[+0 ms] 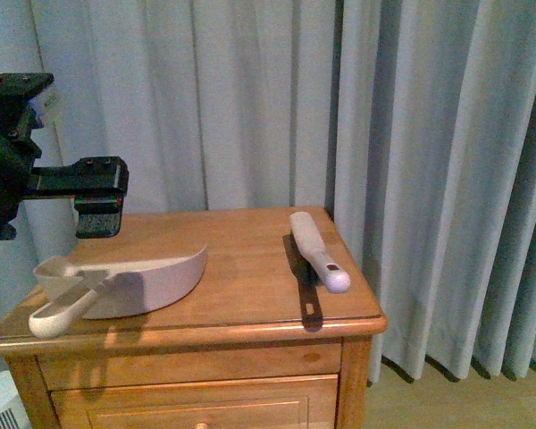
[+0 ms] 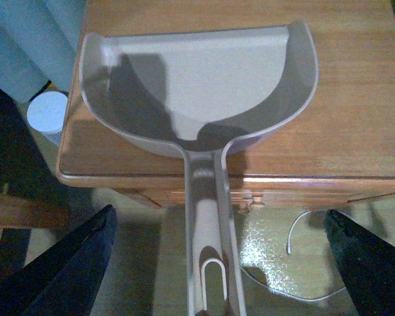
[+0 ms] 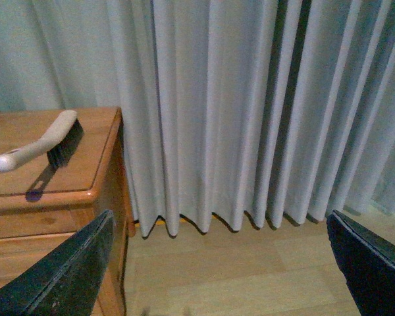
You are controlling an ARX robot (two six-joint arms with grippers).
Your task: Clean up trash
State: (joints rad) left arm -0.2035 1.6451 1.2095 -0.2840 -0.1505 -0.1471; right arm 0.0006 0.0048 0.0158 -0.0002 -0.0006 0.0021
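Left wrist view shows my left gripper (image 2: 218, 216) spread wide over the handle of the dustpan (image 2: 197, 85) on the table (image 2: 355, 99), my right gripper (image 3: 218, 216) equally wide beyond the table edge near the brush (image 3: 43, 141), and I cannot tell where the trash lies.

Home room, likely bedroom: wooden nightstand (image 1: 196, 375) with drawers, floor-length grey curtains (image 1: 339, 107) behind, light wood floor (image 3: 250, 276), dustpan (image 1: 134, 281) and brush (image 1: 317, 250) on tabletop.
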